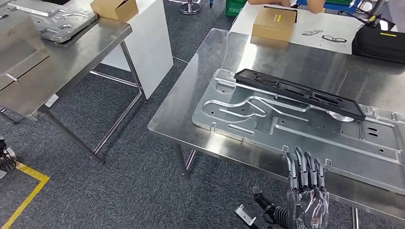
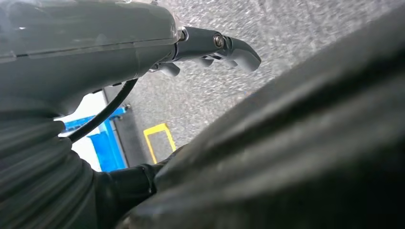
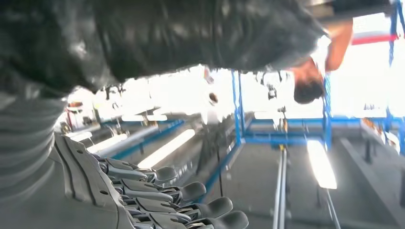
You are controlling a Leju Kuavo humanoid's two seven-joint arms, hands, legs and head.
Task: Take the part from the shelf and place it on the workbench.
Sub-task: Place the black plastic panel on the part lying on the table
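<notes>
A long black frame part (image 1: 298, 93) lies flat on a silver stamped metal plate (image 1: 296, 131), which rests on the steel workbench (image 1: 200, 95). My right hand (image 1: 305, 191) is at the bench's near edge, a short way in front of the plate, fingers straight and apart, holding nothing. In the right wrist view its fingers (image 3: 181, 200) are spread with nothing between them. My left hand (image 2: 210, 50) hangs over grey carpet with its fingers loosely extended and nothing in them.
A second steel table (image 1: 71, 62) at the left carries another metal plate (image 1: 57, 19) and a cardboard box (image 1: 114, 8). Behind the workbench lie a cardboard box (image 1: 274, 23), glasses (image 1: 334, 38) and a black case (image 1: 379, 43). A person's arm (image 1: 315, 5) shows beyond. Yellow tape (image 1: 28, 191) marks the floor.
</notes>
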